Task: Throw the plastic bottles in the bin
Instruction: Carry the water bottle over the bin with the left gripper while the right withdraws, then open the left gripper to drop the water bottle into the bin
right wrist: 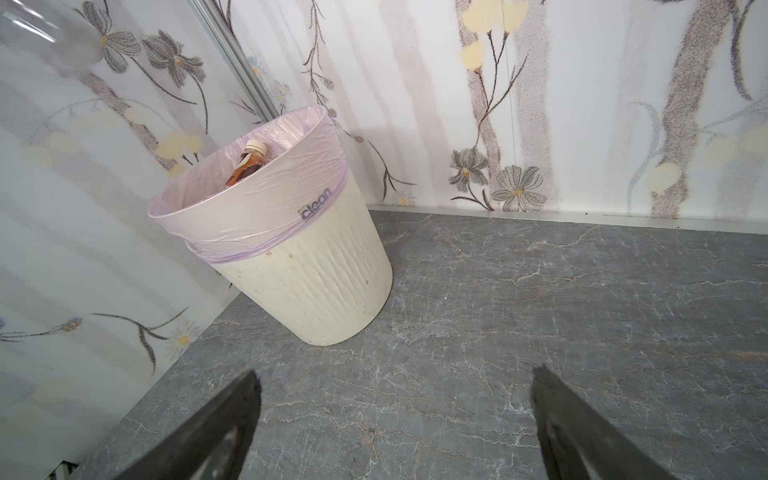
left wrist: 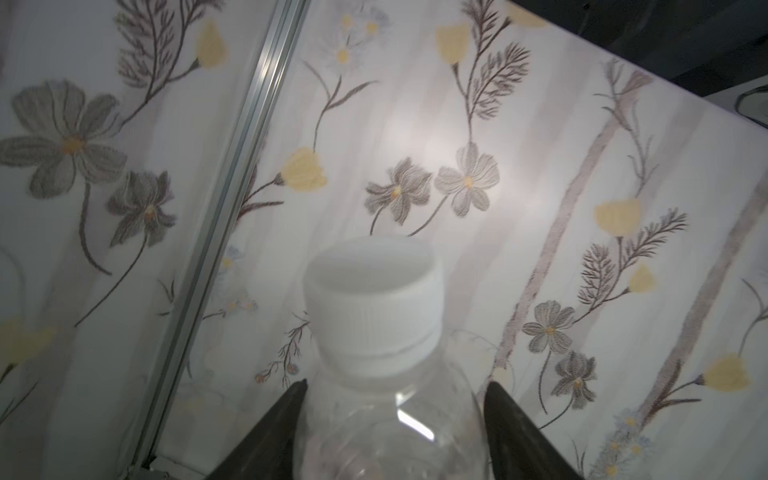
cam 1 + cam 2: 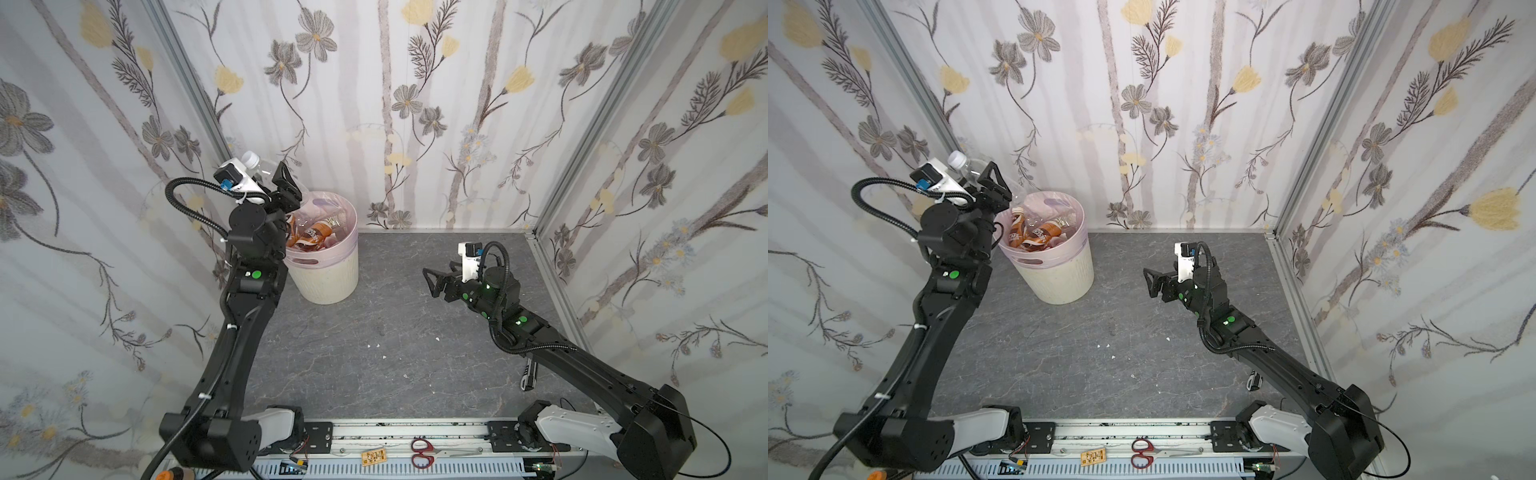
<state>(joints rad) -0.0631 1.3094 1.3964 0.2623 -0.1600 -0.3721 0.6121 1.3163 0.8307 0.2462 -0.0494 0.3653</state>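
A clear plastic bottle [image 2: 390, 432] with a white cap stands between the fingers of my left gripper [image 2: 395, 384], raised above the bin's left rim near the wall corner. The jaws stand apart. Both fingers touch the bottle, and the bottle looks blurred. In both top views the bottle [image 3: 259, 168] [image 3: 967, 166] pokes out beside the left gripper [image 3: 278, 183]. The cream bin [image 3: 332, 270] [image 1: 316, 270] with its pink liner holds several brown bottles [image 3: 316, 232] [image 1: 247, 166]. My right gripper [image 3: 432, 282] [image 1: 397, 374] hovers open and empty over the grey floor.
Floral walls close in on three sides, with a metal corner post just behind the left gripper. A black tool [image 3: 528, 376] lies under the right arm. Red scissors [image 3: 422, 453] and a small card rest on the front rail. White crumbs [image 3: 374, 345] dot the floor.
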